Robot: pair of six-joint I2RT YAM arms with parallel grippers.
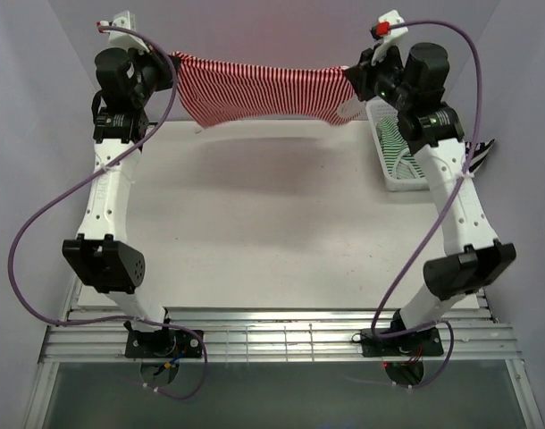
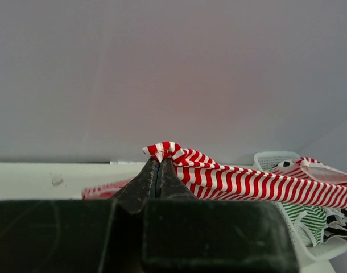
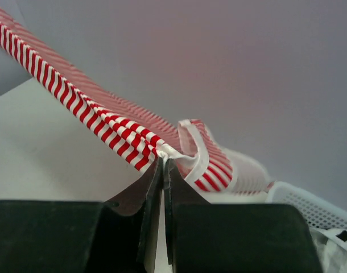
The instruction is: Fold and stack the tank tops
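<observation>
Both pincers are clamped on cloth. The left gripper (image 1: pixel 174 63), at about eleven o'clock in the overhead view, and the right gripper (image 1: pixel 353 79), at about one o'clock, each have their jaws pressed together on an end of the same garment.

Below them lies the broad white table (image 1: pixel 255 223). The soft, thin red-and-white striped tank top (image 1: pixel 264 89) hangs stretched between the two grippers above the table's twelve o'clock edge, sagging a little in the middle. At about two o'clock sits the white plastic lattice basket (image 1: pixel 390 181), holding the green-and-white striped top (image 1: pixel 393 138). The black-and-white striped top (image 2: pixel 338 222) lies crumpled beside the green one.

I judge this to be the spreading step for the first top, with nothing folded or stacked yet. The next move calls for both arms to bring the cloth toward six o'clock and lower it together. They should keep even tension so it lands flat.

Which edge each gripper holds is hard to say (the right wrist view shows a white-bound loop, perhaps a strap or armhole). The right arm hides much of the basket. The black-and-white top shows only as slivers.
</observation>
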